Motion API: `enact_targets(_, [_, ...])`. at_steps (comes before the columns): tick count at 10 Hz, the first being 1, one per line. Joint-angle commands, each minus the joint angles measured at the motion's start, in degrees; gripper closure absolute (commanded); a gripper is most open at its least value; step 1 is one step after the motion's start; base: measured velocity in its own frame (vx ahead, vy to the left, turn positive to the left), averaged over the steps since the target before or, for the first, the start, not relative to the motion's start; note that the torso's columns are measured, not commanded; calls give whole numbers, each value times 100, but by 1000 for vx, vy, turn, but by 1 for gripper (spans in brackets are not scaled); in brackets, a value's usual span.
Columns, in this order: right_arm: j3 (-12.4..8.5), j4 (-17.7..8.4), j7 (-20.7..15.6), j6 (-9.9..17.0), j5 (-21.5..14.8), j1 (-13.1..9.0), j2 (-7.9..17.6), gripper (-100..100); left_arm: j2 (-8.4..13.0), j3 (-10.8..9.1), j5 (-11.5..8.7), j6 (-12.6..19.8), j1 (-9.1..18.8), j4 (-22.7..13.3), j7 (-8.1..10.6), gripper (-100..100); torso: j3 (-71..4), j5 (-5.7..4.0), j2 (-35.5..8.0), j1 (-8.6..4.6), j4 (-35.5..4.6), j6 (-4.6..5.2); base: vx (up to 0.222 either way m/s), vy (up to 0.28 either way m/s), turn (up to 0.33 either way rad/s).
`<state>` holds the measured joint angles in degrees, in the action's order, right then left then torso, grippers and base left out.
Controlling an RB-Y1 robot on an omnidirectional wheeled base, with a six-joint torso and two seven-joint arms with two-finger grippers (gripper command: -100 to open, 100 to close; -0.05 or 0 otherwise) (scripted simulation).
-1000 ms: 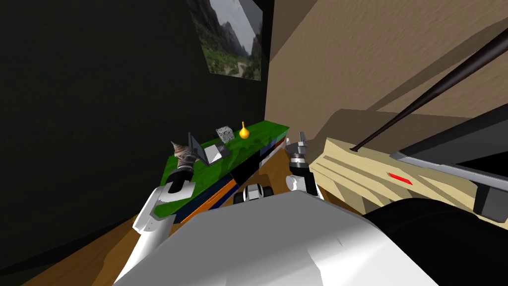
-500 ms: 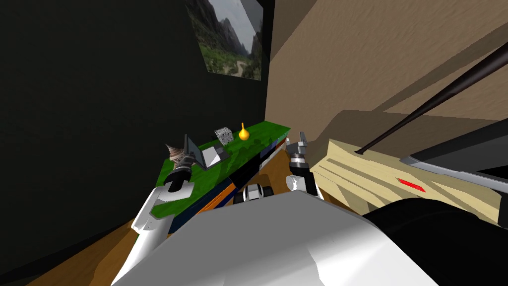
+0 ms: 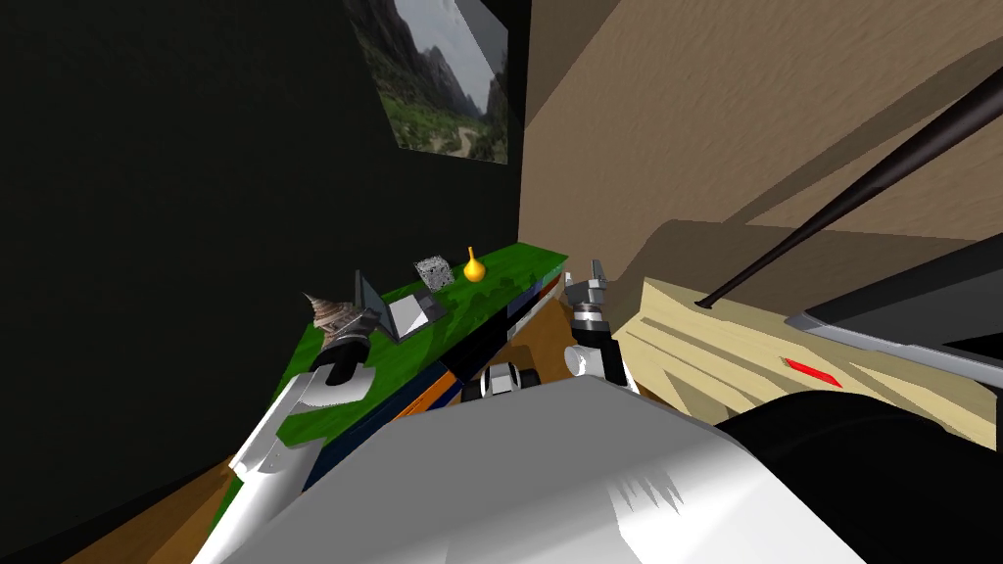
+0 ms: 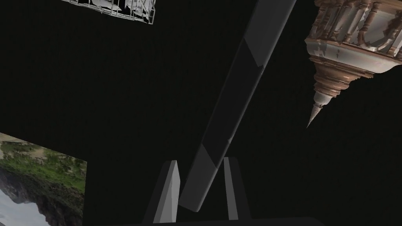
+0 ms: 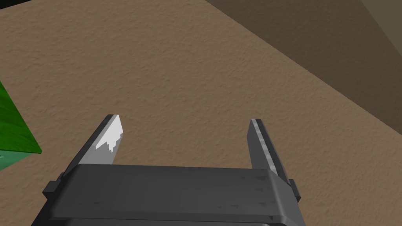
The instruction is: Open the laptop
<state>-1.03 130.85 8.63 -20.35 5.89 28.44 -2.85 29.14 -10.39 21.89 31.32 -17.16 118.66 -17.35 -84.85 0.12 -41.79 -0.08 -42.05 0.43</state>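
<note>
The left claw (image 4: 202, 161) is clamped on the laptop lid (image 4: 239, 98). Its thin-edge grip may slip, or the swinging lid may knock the spired ornament (image 4: 345, 51). The right claw (image 5: 184, 122) stands apart.

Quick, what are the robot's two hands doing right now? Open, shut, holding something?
The left gripper is shut on the laptop lid.
The right gripper is open, holding nothing.
</note>
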Motion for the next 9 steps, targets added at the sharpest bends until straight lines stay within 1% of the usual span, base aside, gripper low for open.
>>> enact_targets(1, [0, 0, 0, 0, 0, 0, 0, 0, 311, 105, 137, 241, -215, 80, -318, 100, -5, 7, 9, 4, 6, 4, 79, -129, -52])
enact_targets(2, [0, 0, 0, 0, 0, 0, 0, 0, 270, 49, 105, 198, -158, 58, -244, 100, -6, 9, 11, 16, 6, 0, 26, -55, 7])
enact_targets(3, [-1, 0, 0, 0, 0, 0, 1, 0, 338, 130, 336, 210, -260, -75, -426, 100, 7, 11, -14, 48, -7, -20, 45, -76, -34])
enact_targets(4, [-1, 0, 0, 0, 0, 0, 1, 0, 366, 168, 448, 204, -306, -145, -502, 100, 11, 14, -16, 48, -7, -29, 87, -101, -23])
enact_targets(6, [-1, 0, 0, 0, 0, 0, 1, 0, 423, 242, 671, 191, -398, -285, -652, 100, -4, 16, 10, 30, 9, -15, 98, -105, -33])
enact_targets(9, [0, 0, 0, 0, 0, 0, 1, 0, 508, 354, 1005, 173, -537, -495, -878, 100, 6, 29, -6, 55, 5, -29, 74, -99, -46])
